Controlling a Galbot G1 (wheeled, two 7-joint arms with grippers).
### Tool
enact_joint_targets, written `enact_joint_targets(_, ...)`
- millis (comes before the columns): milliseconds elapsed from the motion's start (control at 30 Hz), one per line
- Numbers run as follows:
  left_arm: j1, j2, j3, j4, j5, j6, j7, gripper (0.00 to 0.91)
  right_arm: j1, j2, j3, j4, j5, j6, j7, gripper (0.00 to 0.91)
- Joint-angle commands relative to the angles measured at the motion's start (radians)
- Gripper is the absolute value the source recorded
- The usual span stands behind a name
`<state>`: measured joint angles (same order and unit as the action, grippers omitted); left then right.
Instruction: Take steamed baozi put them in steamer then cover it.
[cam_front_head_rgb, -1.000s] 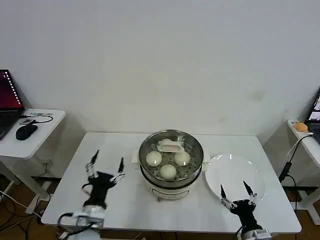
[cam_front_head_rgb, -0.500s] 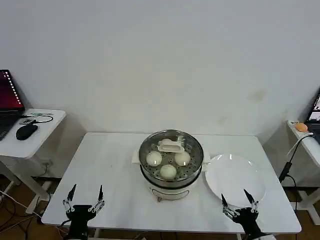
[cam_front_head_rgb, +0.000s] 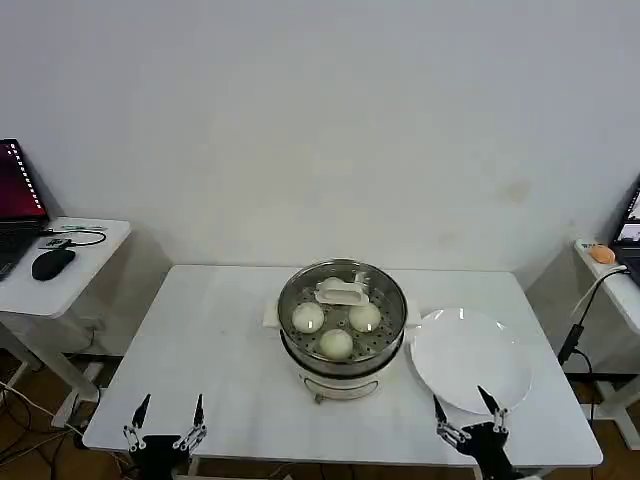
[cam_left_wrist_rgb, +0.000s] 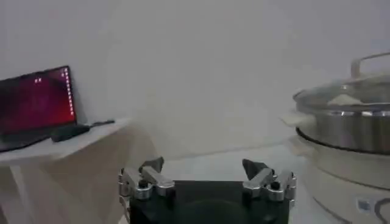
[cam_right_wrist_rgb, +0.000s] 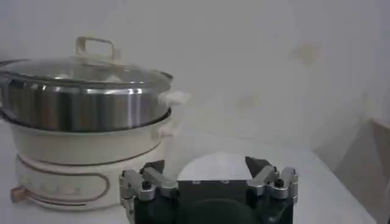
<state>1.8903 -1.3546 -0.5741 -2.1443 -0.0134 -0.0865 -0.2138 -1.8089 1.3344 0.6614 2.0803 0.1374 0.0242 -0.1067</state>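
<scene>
The steamer (cam_front_head_rgb: 296, 352) stands mid-table with the glass cover (cam_front_head_rgb: 383, 295) on it, its cream handle (cam_front_head_rgb: 340, 292) on top. Four steamed baozi (cam_front_head_rgb: 307, 317) (cam_front_head_rgb: 365, 316) (cam_front_head_rgb: 336, 343) show through the glass. My left gripper (cam_front_head_rgb: 167, 420) hangs open at the table's near left edge, well clear of the steamer. My right gripper (cam_front_head_rgb: 465, 418) is open at the near right edge, just in front of the plate. The left wrist view has the left gripper (cam_left_wrist_rgb: 203, 167) open, with the steamer (cam_left_wrist_rgb: 353, 125) off to one side. In the right wrist view the right gripper (cam_right_wrist_rgb: 204, 164) is open, empty, near the covered steamer (cam_right_wrist_rgb: 79, 109).
A bare white plate (cam_front_head_rgb: 470, 360) lies right of the steamer. The white table (cam_front_head_rgb: 220, 330) has free room on its left half. A side table with a laptop (cam_left_wrist_rgb: 33, 100) and mouse (cam_front_head_rgb: 50, 263) stands far left. Another small table (cam_front_head_rgb: 610, 275) is at the far right.
Both grippers have drawn back toward the table's near edge and sunk lower in the head view, the left one the farthest. Steamer, cover and plate have not moved.
</scene>
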Motion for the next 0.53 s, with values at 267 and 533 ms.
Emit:
enact_joint_targets(267,0.043,0.000,0.001,-0.009,0.000,0.020,0.012,0.907,-0.037,-0.034,-0.022,0.025,0.063,-0.052,0.018,0.907)
enact_joint_targets(533,0.064,0.012,0.001,-0.018,0.010,0.032,0.028,0.907,-0.037,-0.062,-0.038,0.029,0.086,-0.073,0.023,0.907)
